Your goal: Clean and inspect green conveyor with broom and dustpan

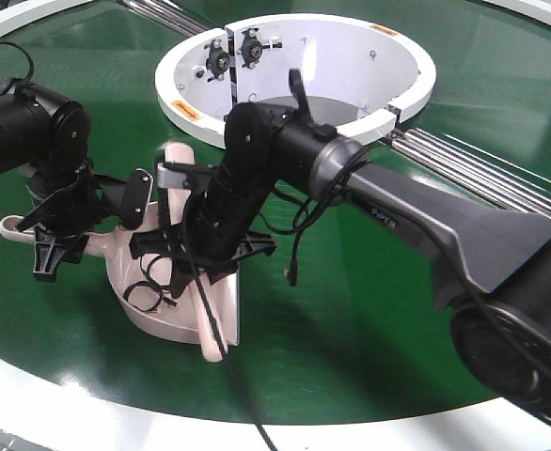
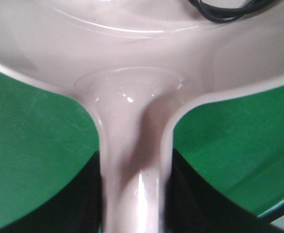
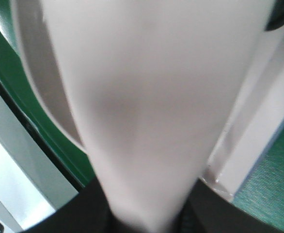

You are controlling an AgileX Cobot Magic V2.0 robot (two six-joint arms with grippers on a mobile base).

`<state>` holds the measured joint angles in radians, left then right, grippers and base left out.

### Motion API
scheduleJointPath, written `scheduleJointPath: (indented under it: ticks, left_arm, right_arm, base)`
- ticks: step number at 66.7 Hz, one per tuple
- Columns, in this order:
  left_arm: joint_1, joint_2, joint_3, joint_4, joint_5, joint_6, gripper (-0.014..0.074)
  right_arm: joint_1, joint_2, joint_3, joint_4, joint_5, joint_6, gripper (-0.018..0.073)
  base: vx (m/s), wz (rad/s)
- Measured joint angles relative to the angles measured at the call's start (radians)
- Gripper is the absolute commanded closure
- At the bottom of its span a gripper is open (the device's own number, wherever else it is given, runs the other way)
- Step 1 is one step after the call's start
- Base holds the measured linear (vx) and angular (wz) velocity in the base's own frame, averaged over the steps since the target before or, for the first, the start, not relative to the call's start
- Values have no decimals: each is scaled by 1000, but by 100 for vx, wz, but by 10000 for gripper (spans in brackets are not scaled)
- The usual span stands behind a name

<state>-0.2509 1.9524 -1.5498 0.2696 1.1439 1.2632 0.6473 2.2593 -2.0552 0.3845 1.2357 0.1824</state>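
dustpan: on conveyor, near its front edge, handle pointing left
broom: slanted across dustpan
left gripper: fingers pinching dustpan handle
right gripper: fingers clamped on broom, above dustpan

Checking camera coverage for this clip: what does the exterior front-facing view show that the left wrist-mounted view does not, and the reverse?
Only the front view: the left arm, the right arm, the broom, the white central ring and the chrome rails. Only the left wrist view: close up, the dustpan handle flaring into the pan, flanked by the dark fingers of the left claw. Both: the dustpan and the green conveyor.
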Motion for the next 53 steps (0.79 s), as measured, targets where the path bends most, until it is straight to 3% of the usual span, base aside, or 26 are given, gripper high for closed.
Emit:
scheduleJointPath:
  ticks: [25, 38, 53]
  left_arm:
    - [-1, 0, 0, 0, 0, 0, 603]
    - [-1, 0, 0, 0, 0, 0, 603]
    - [-1, 0, 0, 0, 1, 0, 603]
  right_arm:
    - [-29, -164, 82, -221, 6, 43, 561]
    - [-155, -299, 307, -243, 5, 16, 561]
    - [-353, -450, 527, -283, 5, -60, 561]
  base:
    - [0, 0]
    - [0, 0]
    - [0, 0]
